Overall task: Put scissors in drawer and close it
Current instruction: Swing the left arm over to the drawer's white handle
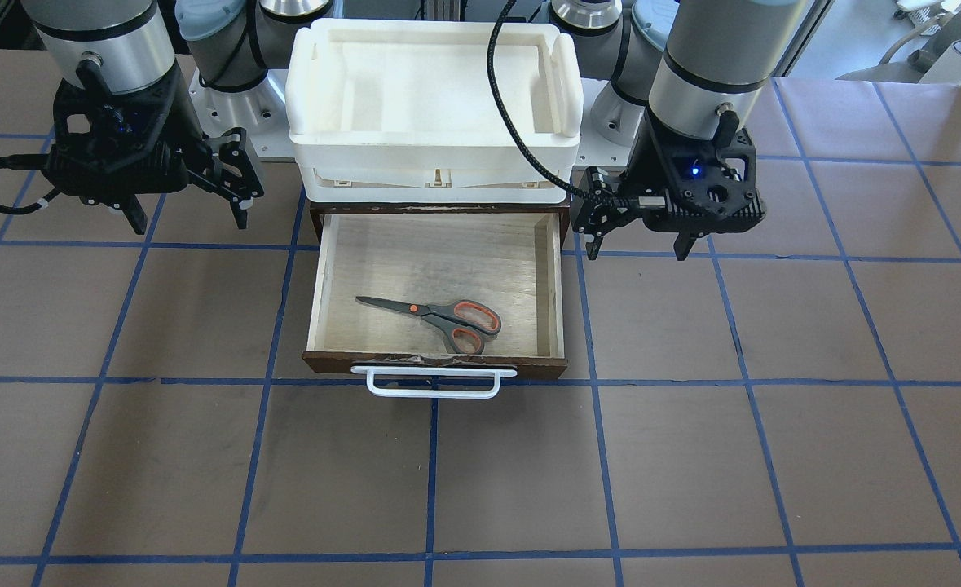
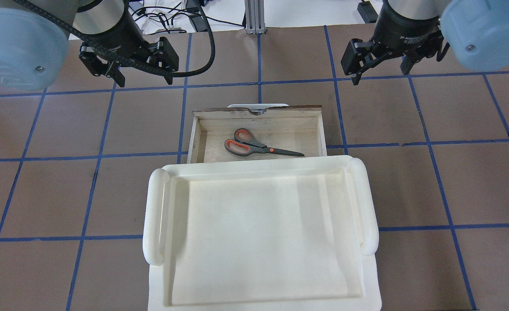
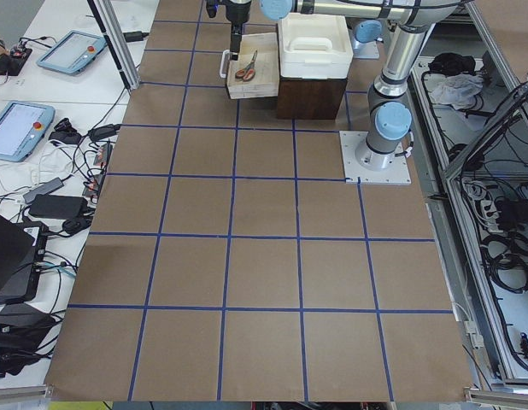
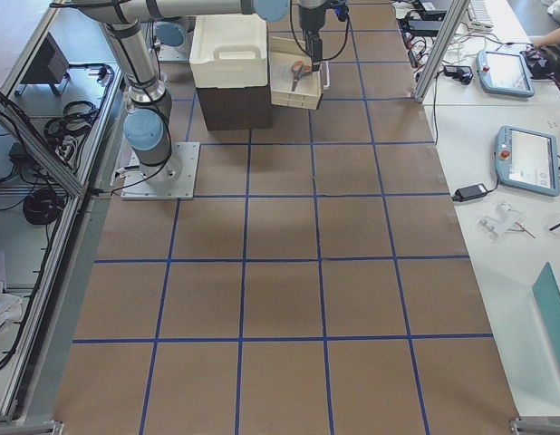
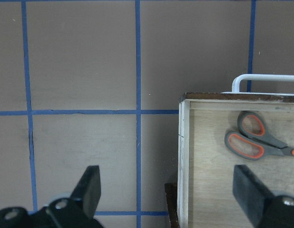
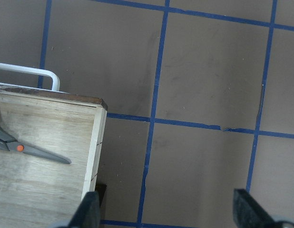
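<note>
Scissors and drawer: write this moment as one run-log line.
scissors: lying inside drawer | drawer: open | left gripper: open, empty | right gripper: open, empty | remaining: close drawer

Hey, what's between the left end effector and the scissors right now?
In the overhead view: bare taped table, then the drawer side wall. The left end effector hangs open outside the drawer; the scissors lie inside it.

Silver arms (image 1: 704,77), pale-blue joint caps (image 2: 10,43); black left hand (image 1: 637,249), black right hand (image 1: 189,222); braided black cable (image 1: 492,73); blue wrist light (image 1: 694,171).
</note>
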Available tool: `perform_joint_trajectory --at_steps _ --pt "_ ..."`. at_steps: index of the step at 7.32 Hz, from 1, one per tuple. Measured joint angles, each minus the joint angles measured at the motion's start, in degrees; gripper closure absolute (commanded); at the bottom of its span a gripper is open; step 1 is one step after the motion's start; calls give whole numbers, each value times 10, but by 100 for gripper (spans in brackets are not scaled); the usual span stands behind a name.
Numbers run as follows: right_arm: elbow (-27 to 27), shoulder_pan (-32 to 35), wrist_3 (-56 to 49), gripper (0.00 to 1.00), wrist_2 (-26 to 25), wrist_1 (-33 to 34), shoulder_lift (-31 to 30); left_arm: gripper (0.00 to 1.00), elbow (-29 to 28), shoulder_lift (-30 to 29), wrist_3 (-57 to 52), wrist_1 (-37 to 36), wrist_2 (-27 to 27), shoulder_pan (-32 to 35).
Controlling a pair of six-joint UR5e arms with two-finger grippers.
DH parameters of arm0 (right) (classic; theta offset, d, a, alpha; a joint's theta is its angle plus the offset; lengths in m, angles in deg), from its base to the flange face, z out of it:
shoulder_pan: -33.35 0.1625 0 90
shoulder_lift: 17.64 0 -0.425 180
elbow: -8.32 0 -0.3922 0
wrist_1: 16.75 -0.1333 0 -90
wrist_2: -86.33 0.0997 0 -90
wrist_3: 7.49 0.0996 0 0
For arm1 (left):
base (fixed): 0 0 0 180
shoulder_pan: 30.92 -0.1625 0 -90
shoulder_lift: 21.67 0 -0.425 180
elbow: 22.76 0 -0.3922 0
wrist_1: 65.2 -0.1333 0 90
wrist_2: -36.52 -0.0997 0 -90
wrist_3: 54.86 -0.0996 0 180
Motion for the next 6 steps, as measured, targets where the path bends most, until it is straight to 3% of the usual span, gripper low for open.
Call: perform_joint_trajectory --at_steps 4,6 --pt "-4 -15 37 0 34 -12 -2 0 84 -34 -6 -110 8 2" --pt "-4 -15 40 0 31 -15 -3 0 93 -58 -9 -158 6 14"
